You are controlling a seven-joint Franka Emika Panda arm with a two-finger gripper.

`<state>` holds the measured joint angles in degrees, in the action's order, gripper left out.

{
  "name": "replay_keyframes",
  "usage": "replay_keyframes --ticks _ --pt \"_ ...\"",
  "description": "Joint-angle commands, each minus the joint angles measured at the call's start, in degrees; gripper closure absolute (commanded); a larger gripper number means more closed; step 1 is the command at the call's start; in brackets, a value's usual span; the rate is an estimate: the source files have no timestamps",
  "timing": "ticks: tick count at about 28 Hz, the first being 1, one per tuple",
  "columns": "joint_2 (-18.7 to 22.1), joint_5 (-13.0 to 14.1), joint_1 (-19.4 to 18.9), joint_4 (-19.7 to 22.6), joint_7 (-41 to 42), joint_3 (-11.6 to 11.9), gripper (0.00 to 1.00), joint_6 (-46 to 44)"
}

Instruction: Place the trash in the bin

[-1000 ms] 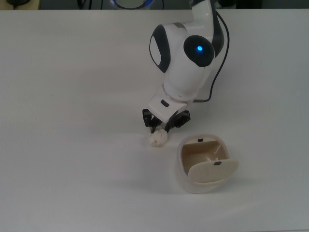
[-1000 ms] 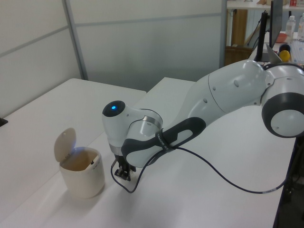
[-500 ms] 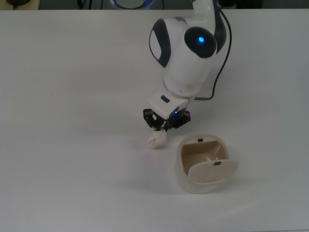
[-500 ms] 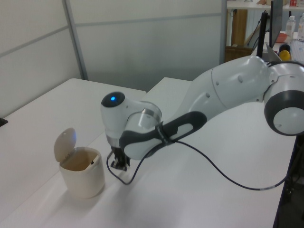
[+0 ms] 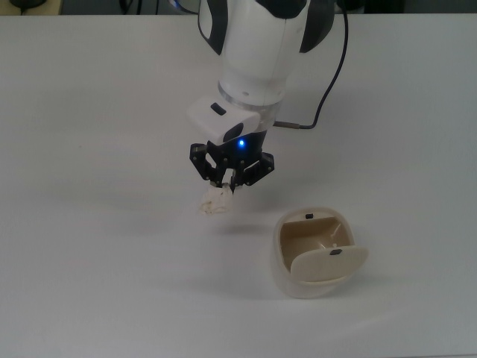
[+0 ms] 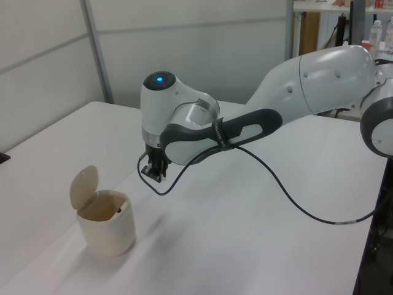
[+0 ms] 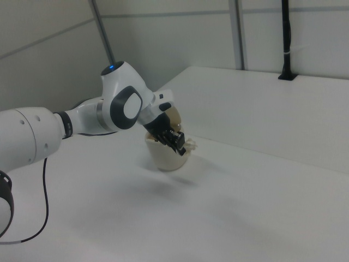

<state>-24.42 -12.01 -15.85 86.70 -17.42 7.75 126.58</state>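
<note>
Above a bare white table (image 5: 89, 149), the paper wad (image 5: 216, 200) is held pinched between the closed fingers of the robot's gripper (image 5: 230, 177) and appears lifted clear of the surface, with a faint shadow seen beneath it. The bin (image 5: 313, 253) is seen resting on the table toward the top view's lower right of the gripper, near but apart, with its swing lid (image 5: 329, 263) tipped up and the beige inside exposed. The opening therefore lies to the side of and below the wad, so a short carry across and over the rim is judged to be needed. The raised lid is the only thing likely to be caught. A black cable (image 5: 328, 89) trails from the arm, looping close beside the gripper.
</note>
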Motion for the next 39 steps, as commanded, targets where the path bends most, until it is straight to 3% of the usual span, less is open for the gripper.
replay_keyframes --ticks 1,13,19,24,28,29,30,39 --pt "0.2 -0.5 -1.0 -1.6 -4.6 -0.7 0.94 -0.8" --pt "-1.9 -1.8 -3.1 -5.0 -13.8 -4.9 0.93 2.9" --pt "-4.0 -7.4 -5.5 -7.0 -21.4 -4.9 0.92 5.1" --pt "-6.9 -9.3 -6.3 -9.2 -24.7 -4.9 0.89 6.0" --pt "-7.6 -9.7 -6.7 -9.5 -27.0 -4.9 0.59 6.7" --pt "-7.6 -9.7 -6.7 -9.5 -27.7 -4.9 0.38 6.7" --pt "-7.6 -9.8 -6.7 -9.5 -28.2 -4.9 0.01 6.7" --pt "-7.0 -9.8 -6.7 -9.5 -28.7 -4.3 0.0 6.6"
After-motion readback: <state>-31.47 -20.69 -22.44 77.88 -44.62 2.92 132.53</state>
